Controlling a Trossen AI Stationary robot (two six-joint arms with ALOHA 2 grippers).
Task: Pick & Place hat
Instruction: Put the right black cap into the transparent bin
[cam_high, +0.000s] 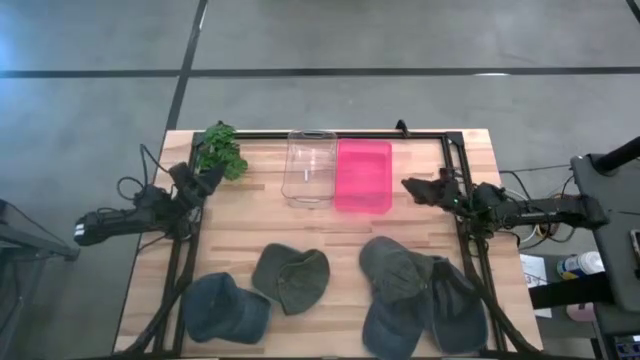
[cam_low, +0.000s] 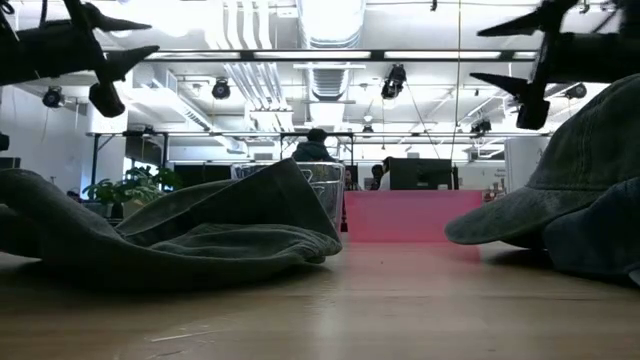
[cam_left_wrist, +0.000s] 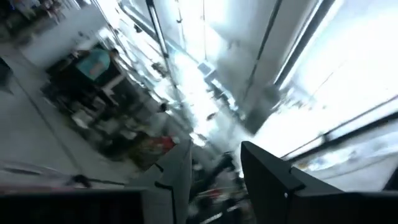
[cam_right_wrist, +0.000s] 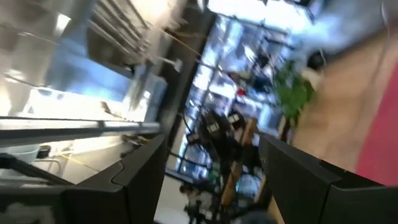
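We have both arms raised at the far sides of the bench (cam_high: 330, 255), and no hat is held yet. The left gripper (cam_high: 212, 176) hangs by the green plant (cam_high: 221, 148) with its jaws apart and empty; the right gripper (cam_high: 412, 187) hangs just beside the pink bin (cam_high: 362, 175), jaws spread wide and likewise empty. The hats lie along the near edge, well apart from both: a blue cap (cam_high: 224, 308) and an olive hat (cam_high: 291, 277) on the left half, an olive cap (cam_high: 393, 268) overlapping two blue caps (cam_high: 440, 310) on the right. We judge the olive cap nearest the right gripper, lying nearward and slightly inward of its jaws, with its brim pointing inward and toward the bins.
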